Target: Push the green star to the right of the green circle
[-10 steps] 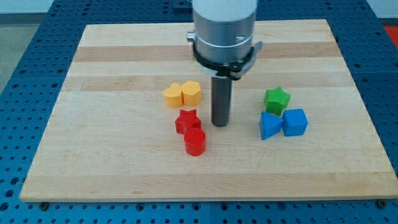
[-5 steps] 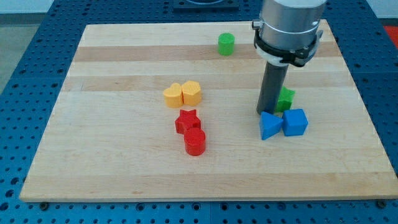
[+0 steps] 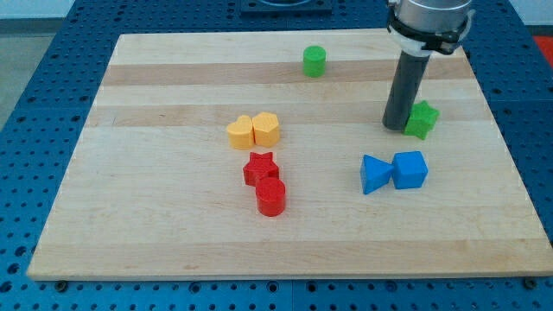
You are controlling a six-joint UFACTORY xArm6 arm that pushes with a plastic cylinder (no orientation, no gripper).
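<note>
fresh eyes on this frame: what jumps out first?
My tip sits against the left side of the green star near the view's right edge. The green circle stands alone near the view's top. Yellow and red pairs cluster mid-board; two blue blocks lie below the star.

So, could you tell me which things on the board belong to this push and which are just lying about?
Part of the job:
- green star, right against my tip on its right side in the view
- green circle, near the view's top

Just lying about:
- two yellow blocks
- red star
- red cylinder
- blue triangle
- blue cube
</note>
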